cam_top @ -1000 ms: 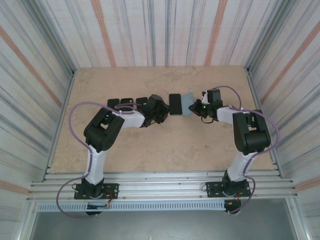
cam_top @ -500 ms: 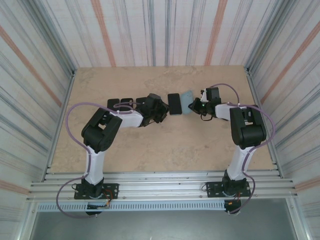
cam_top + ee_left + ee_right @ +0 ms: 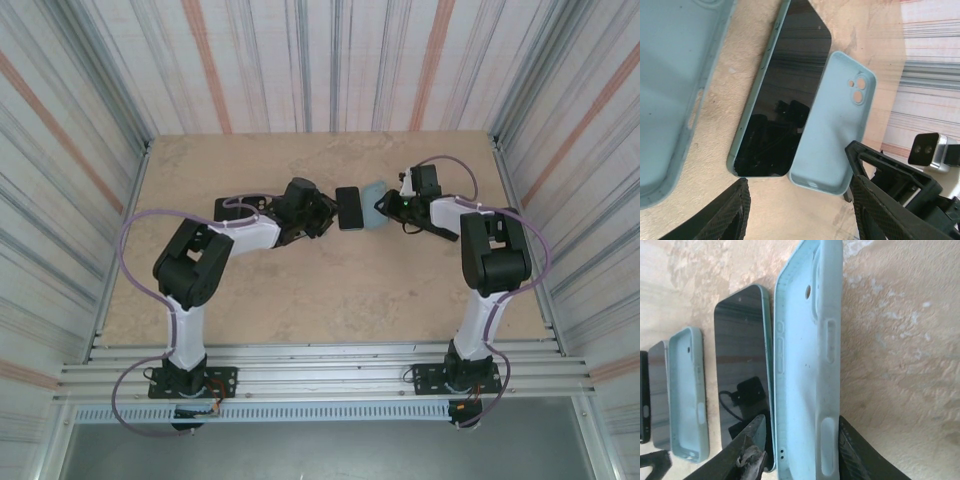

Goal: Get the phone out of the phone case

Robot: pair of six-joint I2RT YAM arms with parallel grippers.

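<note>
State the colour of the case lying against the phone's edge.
The case is pale mint blue-green, clearest in the left wrist view.

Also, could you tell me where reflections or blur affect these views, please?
Left wrist: the phone screen mirrors dark shapes, and the near case at the left edge looks soft. Right wrist: the phone's glass shows a dark reflection. Top external: even light, no strong shadows.
</note>
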